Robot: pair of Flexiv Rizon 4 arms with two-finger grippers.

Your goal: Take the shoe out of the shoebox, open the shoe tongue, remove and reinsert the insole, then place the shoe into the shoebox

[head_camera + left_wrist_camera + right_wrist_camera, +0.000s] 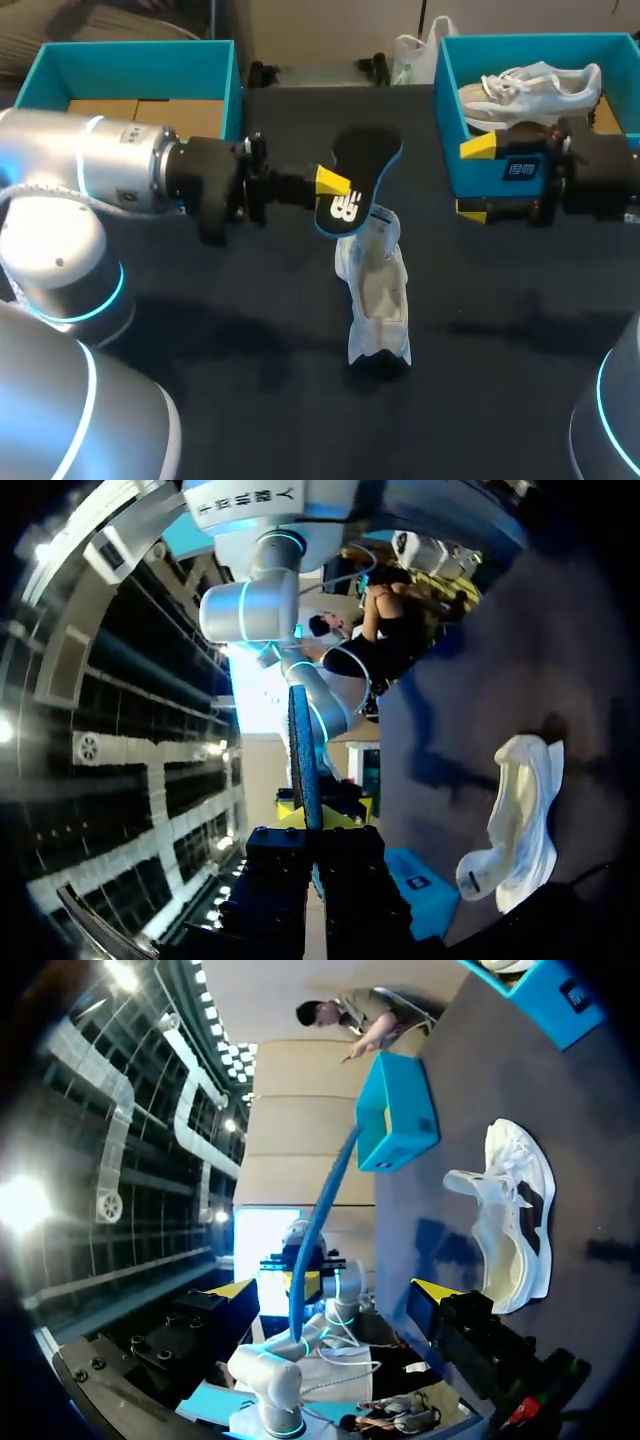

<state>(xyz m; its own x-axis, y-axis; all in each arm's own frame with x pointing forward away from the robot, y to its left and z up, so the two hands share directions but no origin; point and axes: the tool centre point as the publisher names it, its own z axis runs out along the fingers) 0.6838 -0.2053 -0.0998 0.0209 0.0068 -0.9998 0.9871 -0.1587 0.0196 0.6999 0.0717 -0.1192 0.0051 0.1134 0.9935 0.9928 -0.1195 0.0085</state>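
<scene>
Between the yellow-tipped fingers of the left gripper (335,190) sits the thin black foam insole (358,175) with its blue rim. The fingers are clamped on its two flat faces close to one end, and the rest of it reaches out free ahead of the hand. Just below that hand, touching neither gripper, the white mesh sneaker (378,290) lies on the dark table (200,330). The right gripper (474,178) is on the far side of the insole from the left hand. Its fingers are spread wide with nothing between them, and the teal cardboard shoebox (540,45) is close behind it.

The insole looks light and floppy, and it bows along its length in the right wrist view. It would likely buckle if pushed from this grip, so a hold nearer the leading end should guide it better. The sneaker's upper seems soft and likely to collapse, and the shoe is probably light enough to slide. The firmer heel or sole edge looks like the safest place for the free hand to steady it.
</scene>
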